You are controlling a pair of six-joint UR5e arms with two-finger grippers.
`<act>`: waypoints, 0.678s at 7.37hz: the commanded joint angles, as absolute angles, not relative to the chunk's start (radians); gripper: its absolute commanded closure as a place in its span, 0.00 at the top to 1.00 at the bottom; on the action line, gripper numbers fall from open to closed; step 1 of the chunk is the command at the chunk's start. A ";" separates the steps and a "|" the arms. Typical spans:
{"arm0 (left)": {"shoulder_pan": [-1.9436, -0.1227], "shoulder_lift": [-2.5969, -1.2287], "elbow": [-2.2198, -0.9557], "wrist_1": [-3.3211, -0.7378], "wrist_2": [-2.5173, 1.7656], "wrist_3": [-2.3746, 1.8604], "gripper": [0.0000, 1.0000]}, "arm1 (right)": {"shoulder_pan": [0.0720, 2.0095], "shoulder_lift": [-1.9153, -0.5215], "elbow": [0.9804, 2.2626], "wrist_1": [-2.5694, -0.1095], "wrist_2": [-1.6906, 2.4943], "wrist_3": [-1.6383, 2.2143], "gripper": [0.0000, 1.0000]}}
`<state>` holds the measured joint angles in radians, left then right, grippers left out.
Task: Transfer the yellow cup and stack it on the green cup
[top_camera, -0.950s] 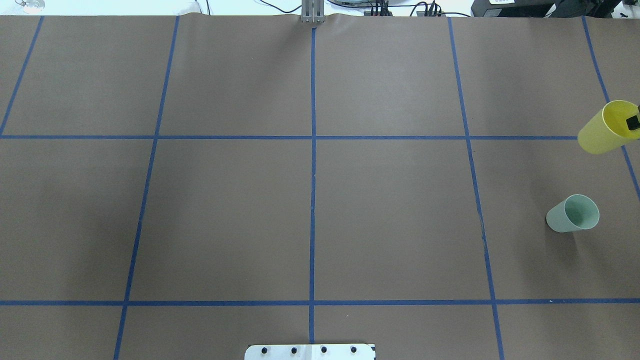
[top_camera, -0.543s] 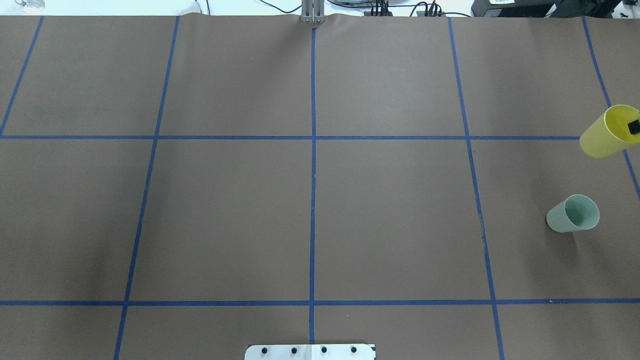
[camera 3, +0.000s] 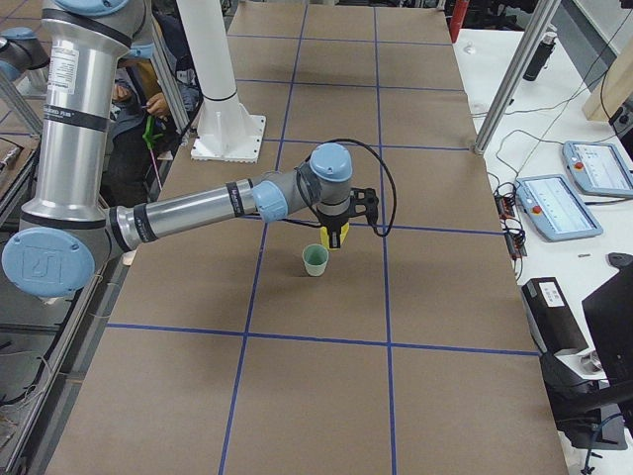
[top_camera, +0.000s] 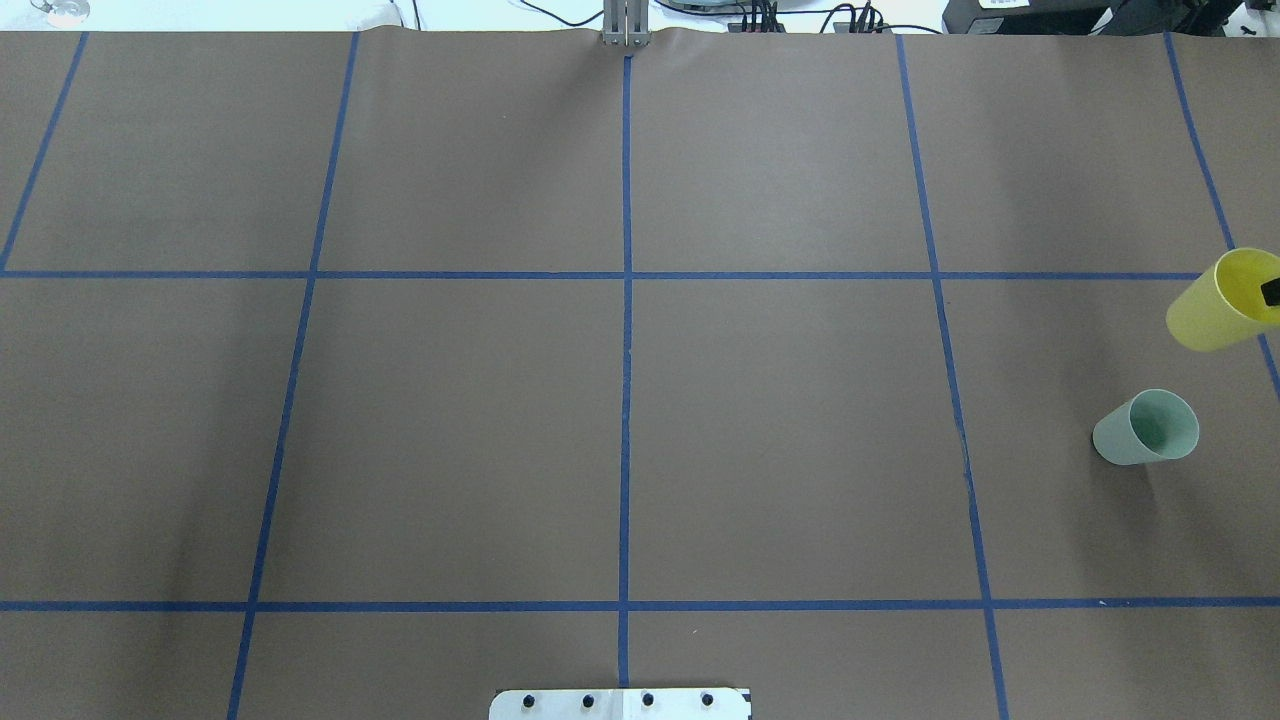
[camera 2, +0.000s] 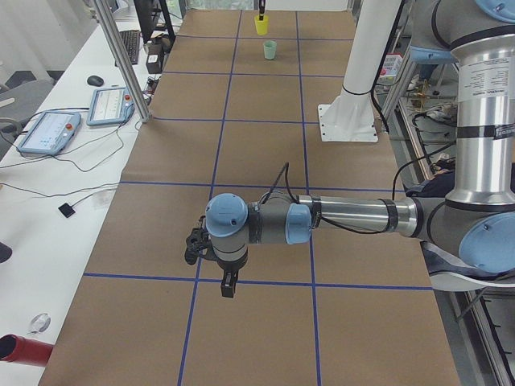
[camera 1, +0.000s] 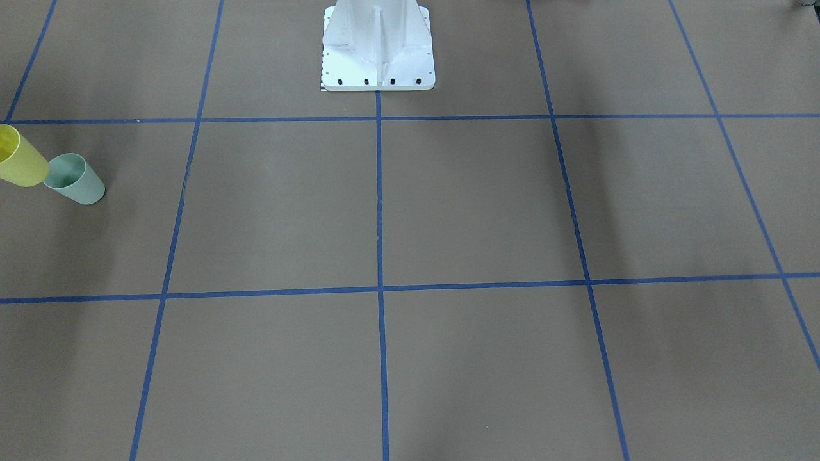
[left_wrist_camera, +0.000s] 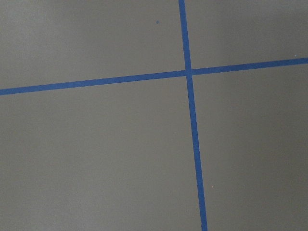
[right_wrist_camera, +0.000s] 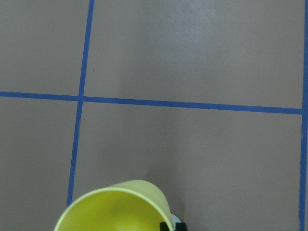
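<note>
The brown tabletop (top_camera: 780, 400), ruled into squares by blue tape lines (top_camera: 626, 400), fills most views, with the robot's white pedestal (camera 1: 378, 45) bolted at its middle edge. The right arm (camera 3: 198, 213) stretches low across the tabletop toward the far right corner of the overhead view. The left arm (camera 2: 354, 215) reaches out over the opposite half, above a tape crossing. The right end effector (camera 3: 333, 236) grasps the yellow cup (top_camera: 1215, 310) by its rim, one black finger (top_camera: 1272, 292) showing inside the mouth, and holds the cup upright. The green cup (top_camera: 1140, 430) stands upright on the tabletop near the yellow one, on the side closer to the robot, the two apart. The left end effector (camera 2: 228, 283) points down; I cannot tell whether it is released or clenched.
</note>
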<state>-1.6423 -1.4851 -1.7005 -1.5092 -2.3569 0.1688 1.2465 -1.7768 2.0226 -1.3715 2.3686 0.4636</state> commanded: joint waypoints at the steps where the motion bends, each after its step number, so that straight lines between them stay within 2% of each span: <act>1: -1.643 -1.483 -1.703 -1.511 -2.370 0.169 1.00 | 1.149 -1.815 1.982 -1.208 2.364 0.602 0.00; 5: -1.641 -1.485 -1.701 -1.513 -2.370 0.172 1.00 | 1.146 -1.881 1.971 -1.157 2.344 0.601 0.00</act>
<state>-1.6415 -1.4842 -1.7015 -1.5123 -2.3698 0.1712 1.1466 -1.8631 1.9722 -1.1637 2.3537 0.6022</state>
